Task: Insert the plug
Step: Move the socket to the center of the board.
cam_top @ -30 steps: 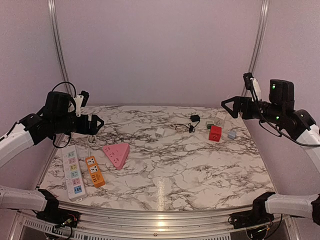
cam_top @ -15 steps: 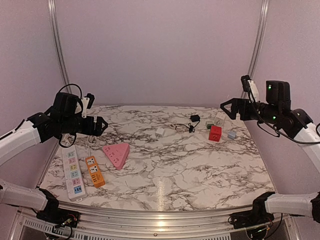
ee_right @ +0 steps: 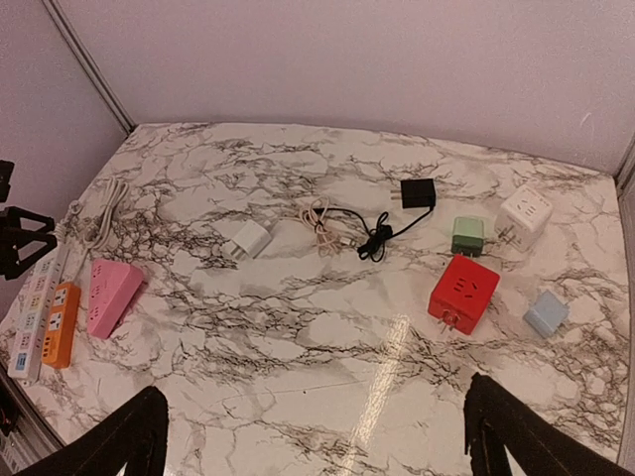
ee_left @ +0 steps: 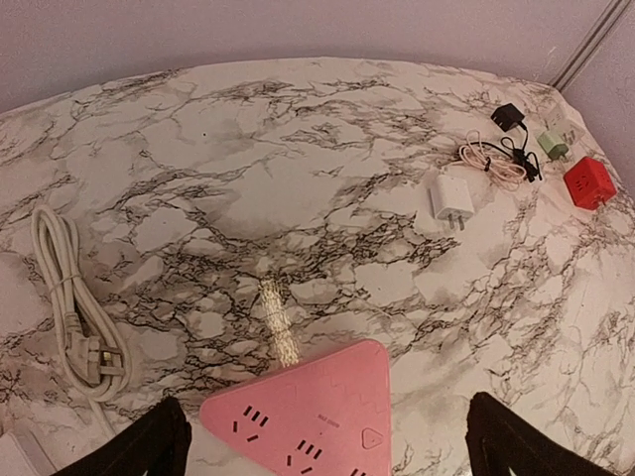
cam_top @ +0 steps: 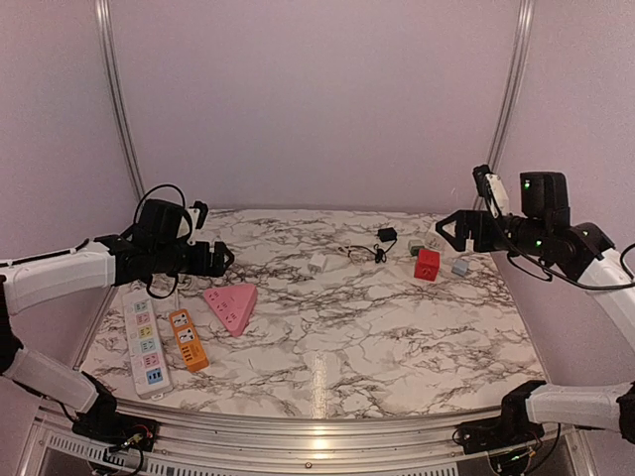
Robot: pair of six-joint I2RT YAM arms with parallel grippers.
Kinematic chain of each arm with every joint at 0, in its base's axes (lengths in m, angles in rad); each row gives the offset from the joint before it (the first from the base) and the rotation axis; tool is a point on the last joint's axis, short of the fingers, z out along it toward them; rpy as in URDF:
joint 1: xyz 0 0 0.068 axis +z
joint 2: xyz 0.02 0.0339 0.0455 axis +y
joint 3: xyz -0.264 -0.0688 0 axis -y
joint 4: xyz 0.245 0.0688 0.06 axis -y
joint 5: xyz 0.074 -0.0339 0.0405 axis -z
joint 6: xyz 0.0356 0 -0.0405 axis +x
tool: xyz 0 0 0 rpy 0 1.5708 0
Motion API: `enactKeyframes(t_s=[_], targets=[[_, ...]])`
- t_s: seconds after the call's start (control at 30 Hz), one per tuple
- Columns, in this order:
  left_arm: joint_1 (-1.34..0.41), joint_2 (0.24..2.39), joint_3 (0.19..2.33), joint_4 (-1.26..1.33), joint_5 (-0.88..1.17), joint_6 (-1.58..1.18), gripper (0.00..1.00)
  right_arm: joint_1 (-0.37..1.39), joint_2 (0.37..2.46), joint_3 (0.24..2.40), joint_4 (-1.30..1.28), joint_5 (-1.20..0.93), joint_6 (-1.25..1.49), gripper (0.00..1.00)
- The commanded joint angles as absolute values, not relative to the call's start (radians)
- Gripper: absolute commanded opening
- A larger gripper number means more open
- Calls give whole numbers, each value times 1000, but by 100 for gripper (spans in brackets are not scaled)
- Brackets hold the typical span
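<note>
A white plug [cam_top: 317, 263] lies on the marble table, far centre; it also shows in the left wrist view [ee_left: 448, 198] and the right wrist view [ee_right: 245, 240]. A black plug [cam_top: 386, 235] with a tangled cable lies beyond it. The pink triangular socket block [cam_top: 231, 305] sits left of centre, and in the left wrist view it lies between and below my fingertips [ee_left: 317, 421]. My left gripper [cam_top: 220, 259] hovers open above the block's far side, holding nothing. Open and empty too, my right gripper [cam_top: 448, 226] hangs high over the far right.
A white power strip [cam_top: 144, 342] and an orange one [cam_top: 188, 339] lie at the left edge, with a coiled white cord [ee_left: 74, 297] behind them. At the far right stand a red cube [cam_top: 427, 264], a green adapter [ee_right: 467, 235], a white cube [ee_right: 525, 213] and a pale blue cube [ee_right: 546, 313].
My left arm has swung right and inward, toward the pink block. The right arm has sunk slightly. Both grippers stay open.
</note>
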State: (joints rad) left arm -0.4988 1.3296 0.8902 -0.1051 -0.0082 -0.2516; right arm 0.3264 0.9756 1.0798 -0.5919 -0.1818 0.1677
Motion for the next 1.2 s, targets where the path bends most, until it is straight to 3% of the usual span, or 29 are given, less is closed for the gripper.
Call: enactKeyframes(t_s=[0.0,0.43,1.17], targets=[[-503,1399,873,-50,-79,-253,99,317,941,1061,-579,-187,165,99],[-499,1557,883,-11,-169,-318,99,318,936,1015,-565,-206,180,98],[-459,1656,825,87,73,-371,99,317,941,1002,-552,-210,204,99]])
